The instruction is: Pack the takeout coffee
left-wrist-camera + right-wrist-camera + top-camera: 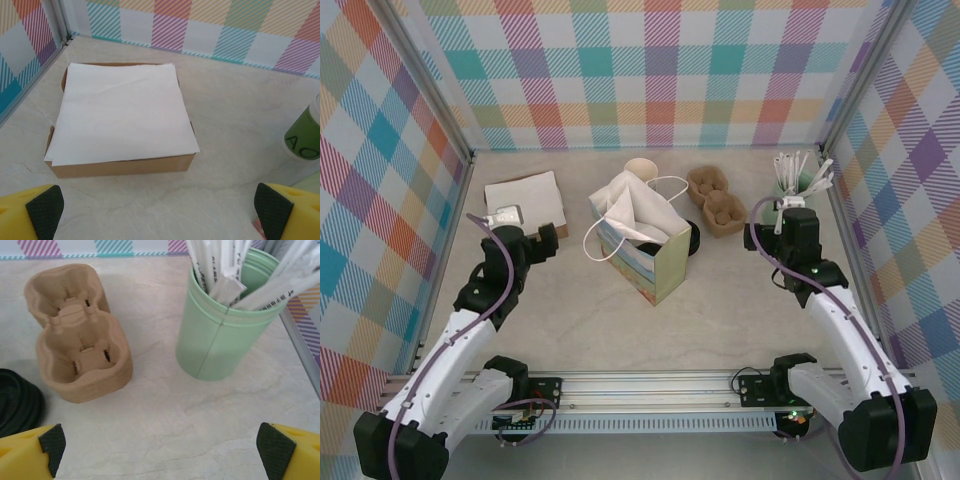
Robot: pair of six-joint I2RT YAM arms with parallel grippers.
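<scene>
Takeout coffee is hard to pin down. A paper cup (302, 136) with a dark green wall and a pale top stands on the table (240, 100), ahead of the left gripper (159, 212) and off to its right. The frame edge cuts it, leaving part of some dark lettering, and I cannot tell whether it is 1 cup or several nested.

The left jaws are spread wide with nothing between them, the 2 dark pads (45, 210) poking in at the lower corners. Straight ahead of them, well apart, sits a brown box (120, 167) topped with white napkins (120, 110). A pale sliver beside the right-hand pad is too cropped to name.

The right gripper (161, 450) is likewise released and holds nothing. Ahead of its jaws and far to their left lies a black lid (15, 400), ribbed and cut by the frame; 1 lid or a stack, I cannot say. From above, that dark round is half hidden behind a paper bag (655, 255) standing between the 2 grippers, its mouth filled with white paper that hides the inside.

Ahead-left of the right jaws sits a brown pulp cup carrier (80, 340) with 2 wells. Ahead-right stands a mint-green pot (220, 335) of white sticks (220, 265), their tops cropped.
</scene>
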